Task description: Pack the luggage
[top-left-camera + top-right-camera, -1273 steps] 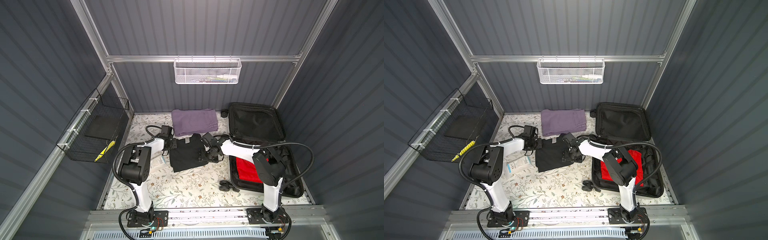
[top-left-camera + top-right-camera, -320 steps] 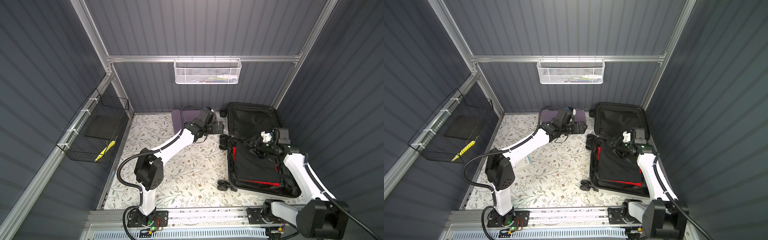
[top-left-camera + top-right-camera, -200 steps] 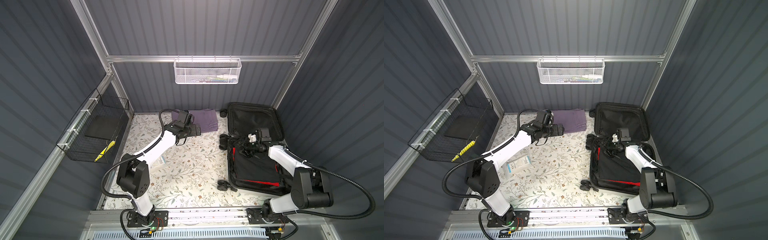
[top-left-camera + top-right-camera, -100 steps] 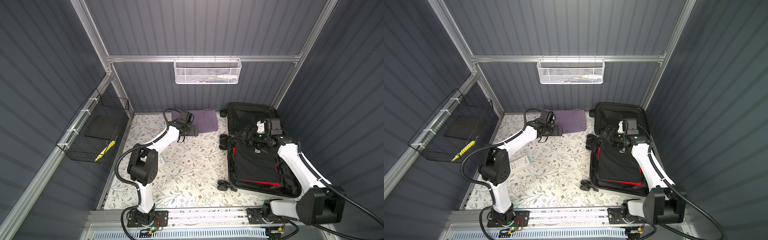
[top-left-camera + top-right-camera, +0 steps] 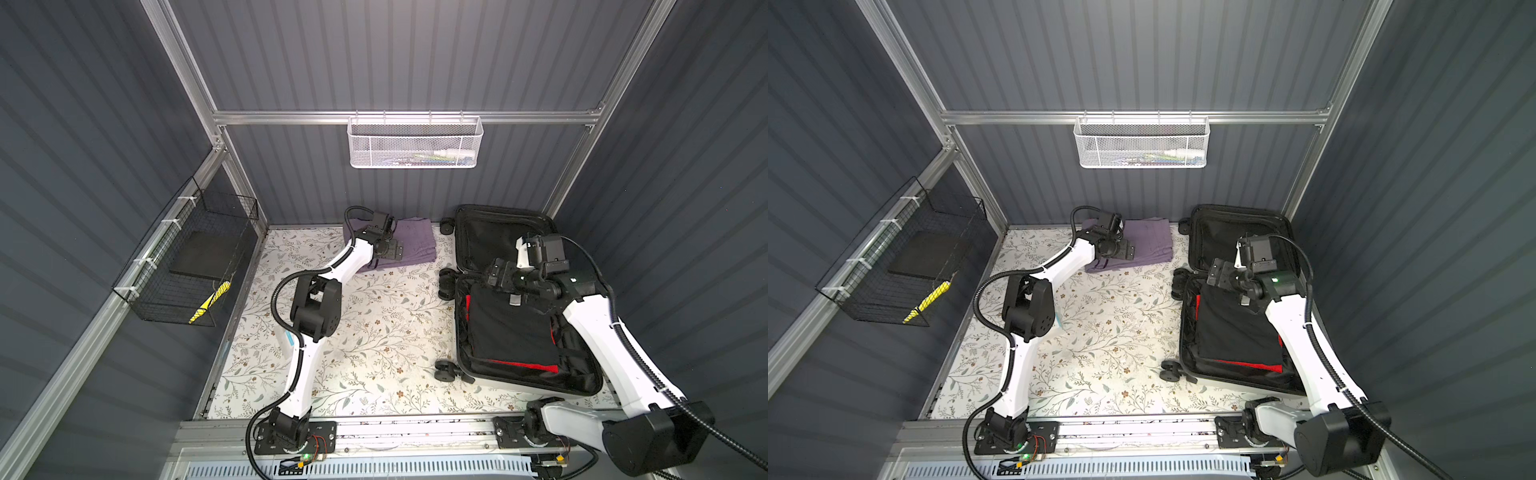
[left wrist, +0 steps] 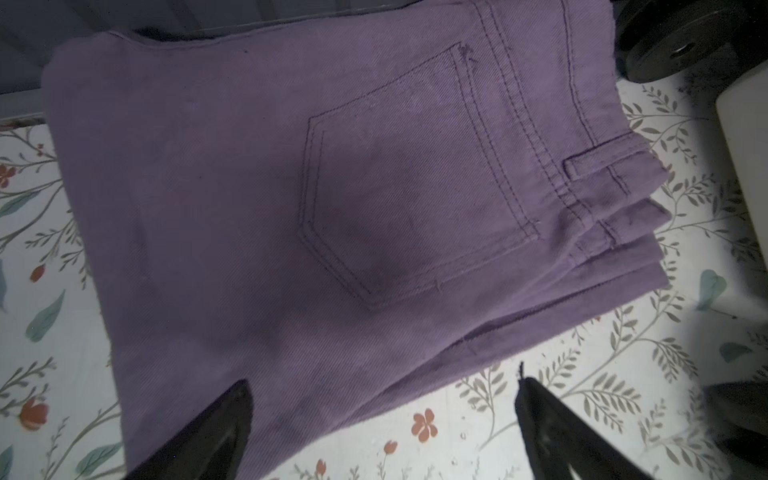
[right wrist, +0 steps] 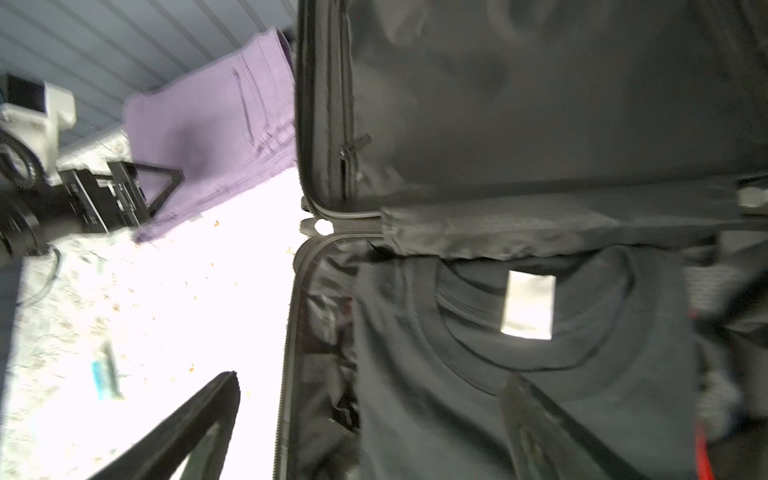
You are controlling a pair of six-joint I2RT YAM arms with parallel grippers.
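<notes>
The luggage (image 5: 498, 384) (image 5: 1225, 384) lies open at the right, its black-lined lid lying flat toward the back wall. A black shirt (image 5: 511, 328) (image 5: 1233, 332) (image 7: 498, 332) lies in its lower half over a red garment (image 5: 536, 368). My right gripper (image 5: 496, 274) (image 5: 1219, 274) (image 7: 372, 376) hovers open and empty above the shirt's collar end, near the hinge. Folded purple trousers (image 5: 415, 245) (image 5: 1152, 241) (image 6: 332, 187) lie at the back. My left gripper (image 5: 392, 251) (image 5: 1123, 251) (image 6: 382, 380) is open over their near edge, holding nothing.
A white mesh basket (image 5: 414, 143) hangs on the back wall. A black wire basket (image 5: 187, 266) holding a yellow item (image 5: 208, 307) hangs on the left wall. A small teal-and-white packet (image 7: 104, 378) lies on the floral floor. The luggage's wheels (image 5: 446, 370) stick out leftward.
The black shirt went from the floor into the luggage. Then my right gripper opened wide and lifted off it. My left gripper settled over the trousers' near edge.
</notes>
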